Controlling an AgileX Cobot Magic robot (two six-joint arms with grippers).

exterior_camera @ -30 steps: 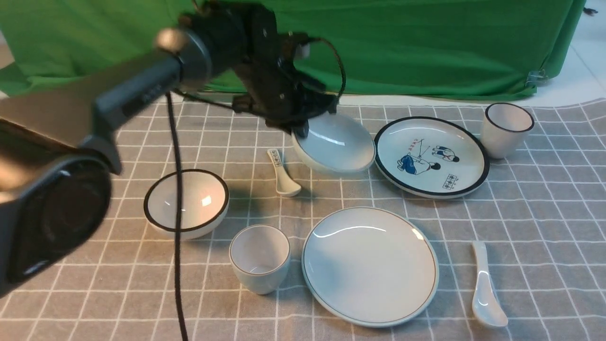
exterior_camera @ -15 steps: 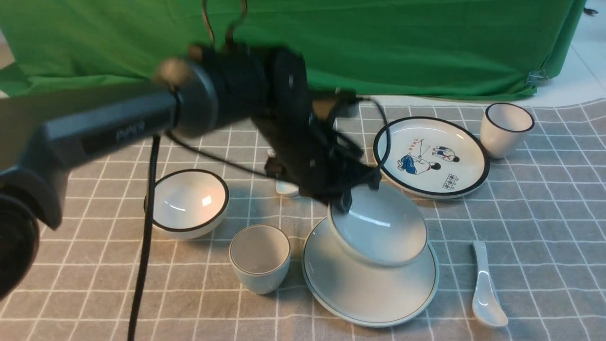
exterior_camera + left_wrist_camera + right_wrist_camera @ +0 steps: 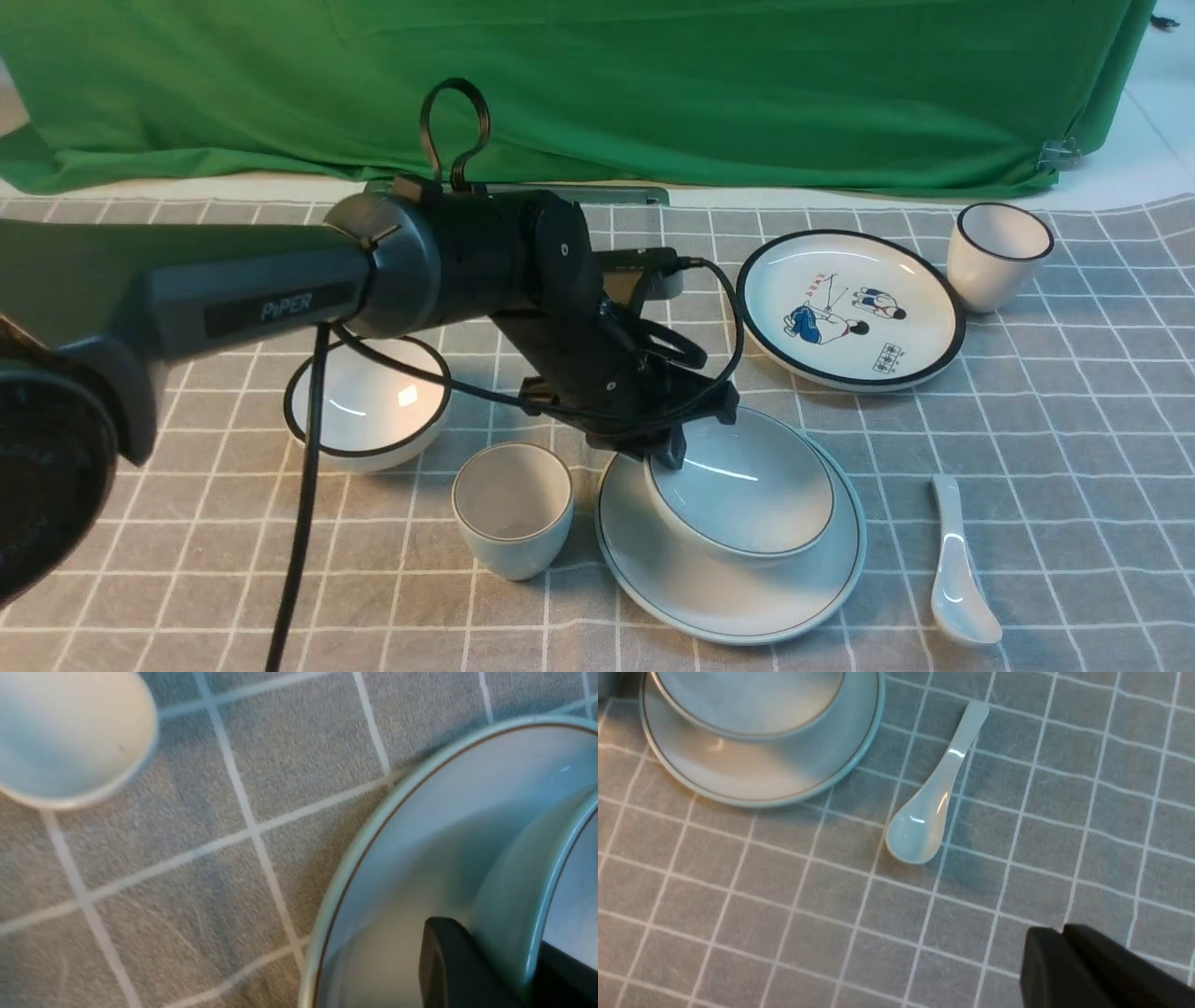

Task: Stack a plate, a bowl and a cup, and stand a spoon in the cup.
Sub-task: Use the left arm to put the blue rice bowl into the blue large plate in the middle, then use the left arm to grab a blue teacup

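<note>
L gripper [image 3: 528, 980] pinching bowl [image 3: 742, 485] rim over plate [image 3: 747, 597]; R gripper [image 3: 1069, 956] fingers narrow.

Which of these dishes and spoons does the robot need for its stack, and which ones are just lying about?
For the job:
- plate
- bowl, in the left pincer
- cup
- long spoon

Just lying about:
- black-rimmed bowl
- plate with pictures
- black-rimmed cup
</note>
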